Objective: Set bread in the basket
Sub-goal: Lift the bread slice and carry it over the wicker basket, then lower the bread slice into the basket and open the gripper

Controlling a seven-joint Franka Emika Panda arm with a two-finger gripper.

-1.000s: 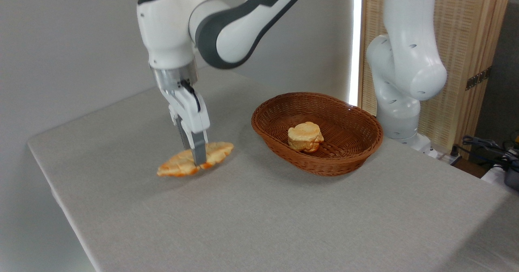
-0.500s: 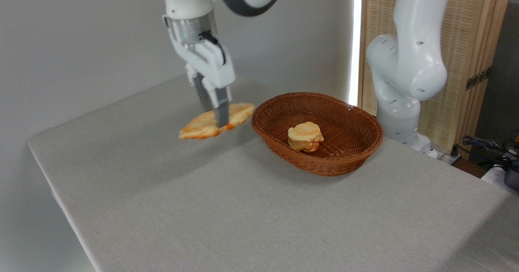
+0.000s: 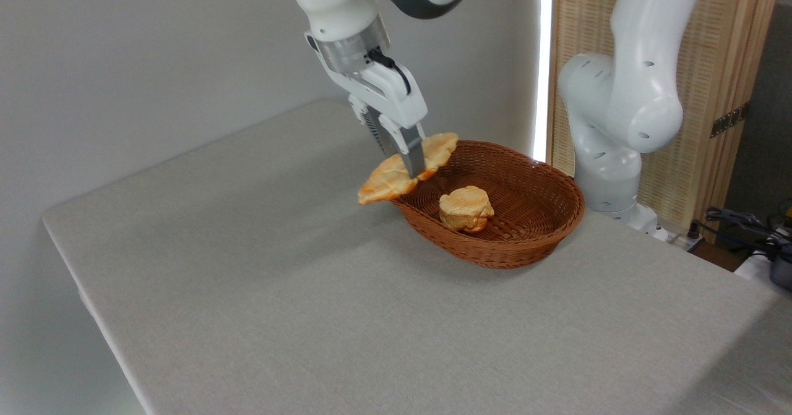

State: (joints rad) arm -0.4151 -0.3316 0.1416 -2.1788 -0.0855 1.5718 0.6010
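Note:
The bread [image 3: 387, 180], a long flat golden-orange pastry with pointed ends, hangs in the air, tilted with its right end higher. My gripper [image 3: 409, 166] is shut on its middle from above. The pastry sits over the left rim of the brown wicker basket [image 3: 537, 242], with its left tip still outside the rim and its right tip over the inside. The grey fingers [image 3: 413, 158] hide the pastry's centre.
A small chunky round bun [image 3: 466, 208] lies inside the basket near its middle. The arm's white base [image 3: 609, 124] stands behind the basket at the right, before a slatted wooden screen. Cables and gear lie off the table's right edge. Grey cloth covers the table [image 3: 278, 291].
The gripper has carried the bread up off the table and to the right, from left of the basket to over its left rim. The bun and basket have not moved.

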